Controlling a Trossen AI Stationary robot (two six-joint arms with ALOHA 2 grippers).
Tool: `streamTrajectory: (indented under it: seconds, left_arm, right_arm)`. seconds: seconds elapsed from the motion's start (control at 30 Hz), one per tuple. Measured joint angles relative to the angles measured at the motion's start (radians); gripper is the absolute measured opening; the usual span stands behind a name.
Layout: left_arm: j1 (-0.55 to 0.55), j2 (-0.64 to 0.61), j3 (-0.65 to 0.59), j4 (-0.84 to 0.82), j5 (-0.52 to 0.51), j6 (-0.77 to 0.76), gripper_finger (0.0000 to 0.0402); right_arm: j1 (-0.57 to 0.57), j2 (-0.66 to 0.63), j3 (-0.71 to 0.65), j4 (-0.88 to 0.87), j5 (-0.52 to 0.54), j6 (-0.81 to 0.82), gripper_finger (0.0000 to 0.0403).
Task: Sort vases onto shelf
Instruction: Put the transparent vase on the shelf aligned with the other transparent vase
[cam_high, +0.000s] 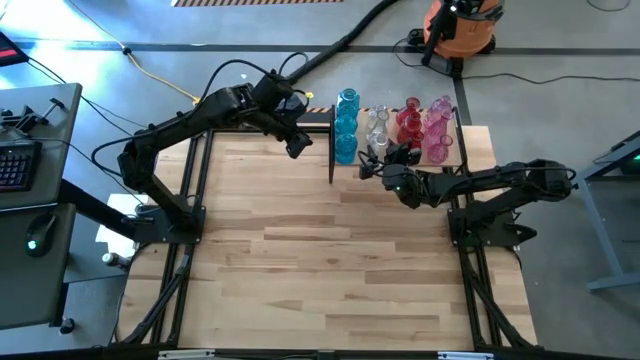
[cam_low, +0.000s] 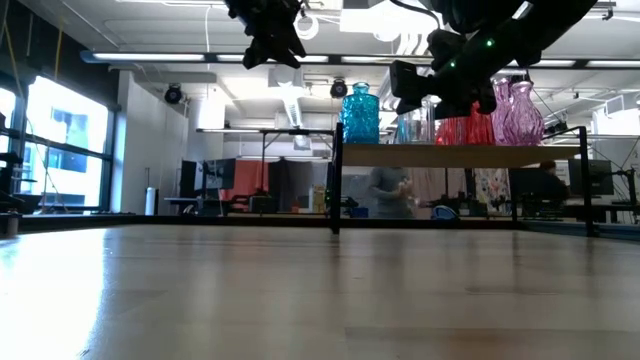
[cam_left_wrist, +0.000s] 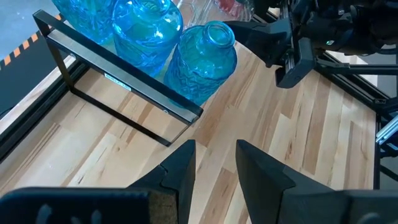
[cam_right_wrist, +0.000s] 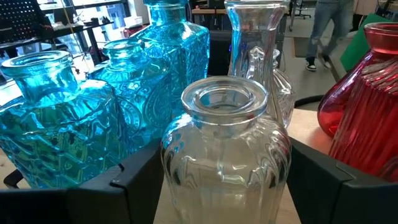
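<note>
Right claw (cam_high: 372, 166) around clear vase (cam_right_wrist: 225, 155)

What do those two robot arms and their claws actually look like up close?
Both arms are black, jointed and slim, on black frame bases. The left gripper has two flat, angular black fingers. The right gripper looks the same, and small green lights glow on its arm.
</note>
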Motion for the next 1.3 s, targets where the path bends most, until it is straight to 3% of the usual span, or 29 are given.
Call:
streamTrajectory:
  seconds: [0.43,1.3]
  left_arm:
    - [0.0,0.0,0.0,0.0,0.0,0.0,0.0106]
    - [0.0,0.0,0.0,0.001,0.0,0.0,0.0106]
  right_arm:
    - [0.0,0.002,-0.002,-0.011,0.018,0.016,0.0257]
    - [-0.006,0.005,-0.006,0.003,0.003,0.05,0.0308]
